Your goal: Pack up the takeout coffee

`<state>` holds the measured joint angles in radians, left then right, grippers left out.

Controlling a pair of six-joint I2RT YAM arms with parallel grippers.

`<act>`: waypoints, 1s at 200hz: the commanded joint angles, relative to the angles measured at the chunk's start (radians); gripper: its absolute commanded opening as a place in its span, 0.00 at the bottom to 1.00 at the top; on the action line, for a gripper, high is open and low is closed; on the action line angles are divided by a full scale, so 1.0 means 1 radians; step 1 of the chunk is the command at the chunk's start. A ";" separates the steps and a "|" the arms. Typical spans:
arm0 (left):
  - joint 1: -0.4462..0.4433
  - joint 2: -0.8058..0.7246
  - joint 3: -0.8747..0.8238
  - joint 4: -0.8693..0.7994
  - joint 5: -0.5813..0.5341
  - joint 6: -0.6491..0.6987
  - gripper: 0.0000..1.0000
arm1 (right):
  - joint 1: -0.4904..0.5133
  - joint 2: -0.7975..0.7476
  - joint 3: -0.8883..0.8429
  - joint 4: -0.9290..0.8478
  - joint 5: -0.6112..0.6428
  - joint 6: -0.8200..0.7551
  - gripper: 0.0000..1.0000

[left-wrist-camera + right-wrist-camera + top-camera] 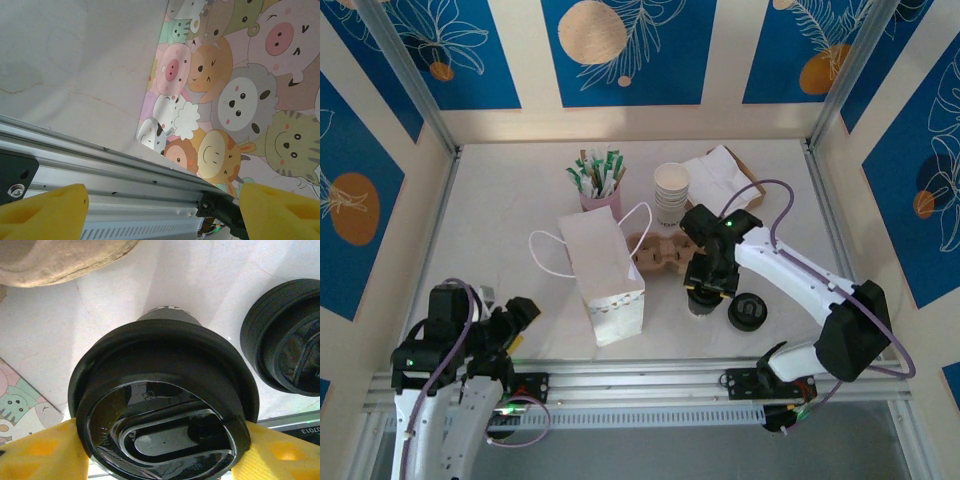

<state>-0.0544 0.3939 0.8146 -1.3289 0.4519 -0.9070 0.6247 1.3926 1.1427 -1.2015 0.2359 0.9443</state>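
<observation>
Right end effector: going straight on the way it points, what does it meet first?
The black lid between the right end effector's fingers; it sits directly ahead and very close, though exact depth is unclear.

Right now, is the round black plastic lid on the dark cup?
On: the round black plastic lid covers the dark cup between yellow fingers.

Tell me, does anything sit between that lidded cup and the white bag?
No. The cardboard carrier lies behind the cup, and the table between the cup and the bag is clear. The right jaws flank the cup's lid, holding it between them.
</observation>
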 commanded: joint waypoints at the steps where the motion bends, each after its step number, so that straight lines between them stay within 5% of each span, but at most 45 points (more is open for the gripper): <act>1: 0.008 -0.001 0.029 -0.039 -0.013 0.021 0.79 | -0.024 -0.012 -0.031 -0.088 0.021 -0.014 0.62; 200: 0.008 0.016 0.029 -0.021 -0.022 0.022 0.79 | -0.300 -0.007 0.001 -0.017 0.023 -0.167 0.62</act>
<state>-0.0544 0.4053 0.8188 -1.3285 0.4416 -0.9070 0.3431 1.3697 1.1313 -1.2350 0.2508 0.7914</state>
